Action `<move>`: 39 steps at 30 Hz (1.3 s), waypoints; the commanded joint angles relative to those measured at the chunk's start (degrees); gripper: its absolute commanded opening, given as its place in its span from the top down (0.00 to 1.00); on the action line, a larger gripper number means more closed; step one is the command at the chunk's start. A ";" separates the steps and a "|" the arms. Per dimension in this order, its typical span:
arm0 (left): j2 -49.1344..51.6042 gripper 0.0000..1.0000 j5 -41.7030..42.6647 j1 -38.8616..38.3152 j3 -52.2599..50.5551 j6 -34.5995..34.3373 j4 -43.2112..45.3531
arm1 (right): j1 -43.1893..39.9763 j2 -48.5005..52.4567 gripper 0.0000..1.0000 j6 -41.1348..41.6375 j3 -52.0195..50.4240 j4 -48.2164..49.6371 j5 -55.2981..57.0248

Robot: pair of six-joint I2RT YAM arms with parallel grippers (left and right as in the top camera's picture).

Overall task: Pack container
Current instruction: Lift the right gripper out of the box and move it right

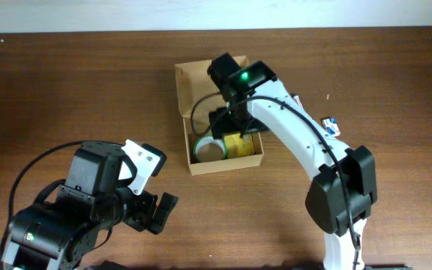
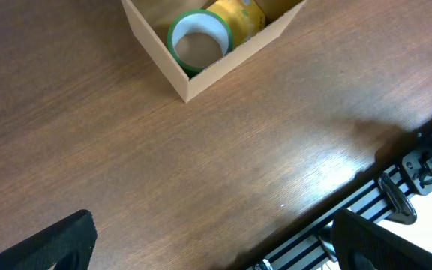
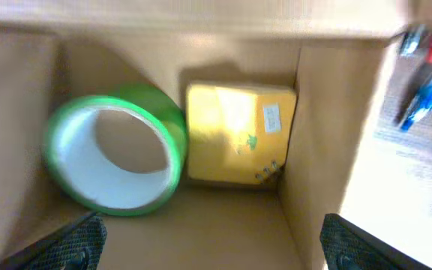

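My left gripper (image 1: 158, 211) hovers over the table (image 1: 66, 90), well apart from the box (image 1: 193, 81), which lies up and to the right of it. Its jaws are wide and empty. My right gripper (image 3: 216, 251) is above the open box, jaws wide, holding nothing. Under it lie a green tape roll (image 3: 115, 150) and, just beside, a yellow pad (image 3: 235, 131). I cannot read its small label.

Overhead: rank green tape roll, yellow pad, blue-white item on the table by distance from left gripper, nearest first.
1. Green tape roll, box corner toward left gripper.
2. Yellow pad, beside it, deeper in box.
3. Blue-white item, on table beyond box.
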 commanded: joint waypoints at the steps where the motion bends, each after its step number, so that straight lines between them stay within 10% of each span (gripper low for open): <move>1: -0.35 0.01 0.83 0.13 0.20 1.11 0.02 | -0.35 -2.43 0.07 -2.60 5.92 -0.83 0.96; 15: -0.35 0.00 0.83 0.13 0.20 1.14 0.02 | -14.27 -4.37 0.08 -7.15 12.98 -5.62 -4.11; 39: -0.35 0.01 0.83 0.13 0.20 1.11 0.02 | -10.47 -4.66 0.08 -9.62 12.98 -10.80 -7.30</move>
